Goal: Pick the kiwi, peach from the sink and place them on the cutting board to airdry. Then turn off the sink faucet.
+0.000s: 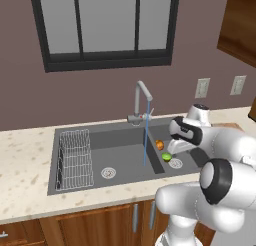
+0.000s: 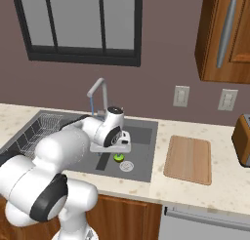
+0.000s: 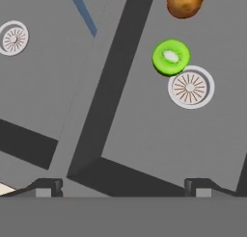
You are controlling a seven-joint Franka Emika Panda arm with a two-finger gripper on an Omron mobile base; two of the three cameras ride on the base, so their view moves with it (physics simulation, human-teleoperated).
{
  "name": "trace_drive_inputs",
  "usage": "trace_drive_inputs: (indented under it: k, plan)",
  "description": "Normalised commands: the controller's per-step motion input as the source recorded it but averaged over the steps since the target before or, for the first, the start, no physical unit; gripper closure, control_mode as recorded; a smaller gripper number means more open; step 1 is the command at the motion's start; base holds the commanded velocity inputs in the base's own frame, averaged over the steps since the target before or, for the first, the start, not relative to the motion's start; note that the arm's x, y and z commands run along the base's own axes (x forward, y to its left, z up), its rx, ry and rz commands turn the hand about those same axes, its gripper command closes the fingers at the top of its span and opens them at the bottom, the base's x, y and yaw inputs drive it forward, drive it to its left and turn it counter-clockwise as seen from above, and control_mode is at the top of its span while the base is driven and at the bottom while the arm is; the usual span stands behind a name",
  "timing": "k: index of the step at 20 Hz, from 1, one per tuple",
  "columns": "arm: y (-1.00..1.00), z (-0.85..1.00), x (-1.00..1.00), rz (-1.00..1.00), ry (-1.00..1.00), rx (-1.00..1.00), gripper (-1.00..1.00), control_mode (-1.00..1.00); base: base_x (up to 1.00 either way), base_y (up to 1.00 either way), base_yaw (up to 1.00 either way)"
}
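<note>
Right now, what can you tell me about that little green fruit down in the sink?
The kiwi is a small, bright lime-green round fruit. From the hand view it looks like a cut face, with a pale centre ringed by tiny dark seeds. It lies on the dark grey floor of the right-hand basin of the sink, right at the edge of the round silver drain. The orange-red peach lies close by, apart from it. Nothing grips it; the open claw hovers above.

arm [image 1: 225, 190]: glossy white rounded shells, bulbous segments | joints: dark grey to black bands and round caps between shells | wrist: white housing with black ring | gripper [image 3: 123, 185]: two small dark finger tips, pale grey pads on their inner faces | cables, markings: none discernible
</note>
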Motion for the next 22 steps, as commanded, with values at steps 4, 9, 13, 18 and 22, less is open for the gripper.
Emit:
trace_drive_inputs:
  k: [4,9,13,18,22]
  plan:
    - [0.00,-0.15,0.15,0.02,0.00,0.01,-1.00,-1.00,0.00,0.00,0.00]
    - [0.00,-0.11,0.14,0.01,0.00,0.00,-1.00,-1.00,0.00,0.00,0.00]
    - [0.00,-0.10,0.12,0.00,0.00,0.00,-1.00,-1.00,0.00,0.00,0.00]
    - [0.00,-0.13,0.10,0.00,0.00,0.00,-1.00,-1.00,0.00,0.00,0.00]
    - [0.00,-0.18,0.09,0.00,0.00,0.00,-1.00,-1.00,0.00,0.00,0.00]
